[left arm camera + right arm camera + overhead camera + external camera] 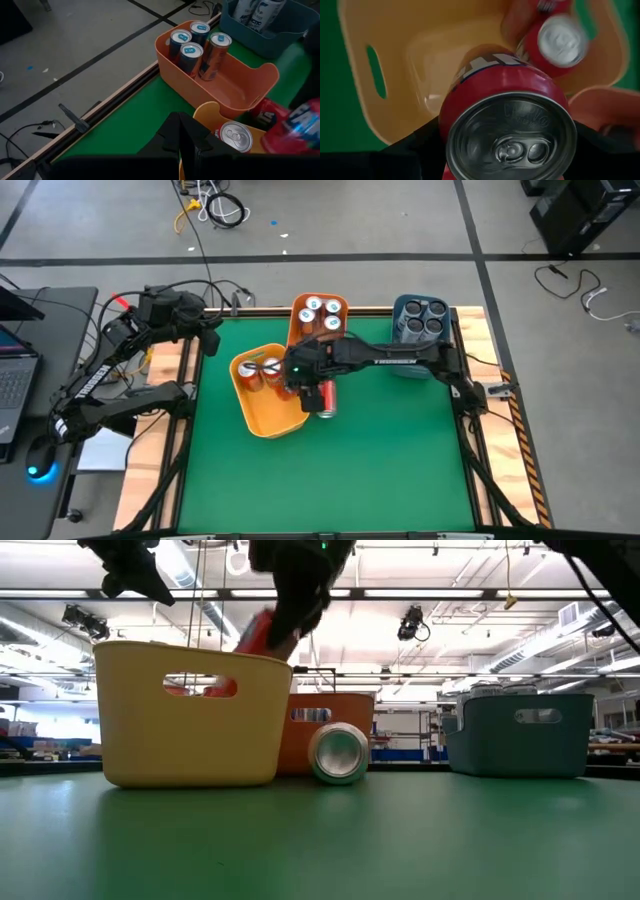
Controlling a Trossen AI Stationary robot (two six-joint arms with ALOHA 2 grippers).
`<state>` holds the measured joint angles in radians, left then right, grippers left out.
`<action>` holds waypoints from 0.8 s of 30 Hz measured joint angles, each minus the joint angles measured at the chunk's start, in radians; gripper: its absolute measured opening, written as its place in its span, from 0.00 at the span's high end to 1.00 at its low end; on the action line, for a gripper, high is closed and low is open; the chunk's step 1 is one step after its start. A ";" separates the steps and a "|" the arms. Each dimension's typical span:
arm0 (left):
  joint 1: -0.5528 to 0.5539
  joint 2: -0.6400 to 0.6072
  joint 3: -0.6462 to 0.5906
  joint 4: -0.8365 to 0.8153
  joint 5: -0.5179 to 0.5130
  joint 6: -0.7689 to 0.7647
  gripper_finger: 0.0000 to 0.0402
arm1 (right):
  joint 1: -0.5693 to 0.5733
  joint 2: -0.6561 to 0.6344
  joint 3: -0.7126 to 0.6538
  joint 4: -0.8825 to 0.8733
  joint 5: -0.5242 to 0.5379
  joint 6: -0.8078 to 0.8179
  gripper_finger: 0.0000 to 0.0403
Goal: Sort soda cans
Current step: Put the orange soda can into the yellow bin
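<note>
- right gripper (302, 377) is clamped wide on a red can (507, 125), held tilted over the yellow bin (262, 420).
- step judged: red can drop-off; lowering and release needed next.
- 1 red can on its side (325, 399) is left on the table beside the bin.
- left gripper (212, 340) is parked shut at the table's far-left edge.

Robotics lab, exposed ceiling lights (420, 592), floor cables (215, 208), laptop (15, 375)

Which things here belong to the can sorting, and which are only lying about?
Job: red can in right gripper; second red can lying beside yellow bin; red cans inside it; dark cans in orange bin; white cans in blue bin; left gripper, shut, waiting at left.
Lying about: laptop, mouse, floor cables.
</note>
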<state>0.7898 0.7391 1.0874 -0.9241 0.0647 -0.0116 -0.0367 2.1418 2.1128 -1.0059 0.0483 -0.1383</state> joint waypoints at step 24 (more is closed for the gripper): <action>0.000 0.000 0.000 -0.003 0.001 0.005 1.00 | -0.019 0.158 -0.001 0.019 0.008 0.014 0.22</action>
<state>0.7898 0.7387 1.0874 -0.9268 0.0654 -0.0063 -0.0559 2.3002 2.1117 -0.9872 0.0567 -0.1238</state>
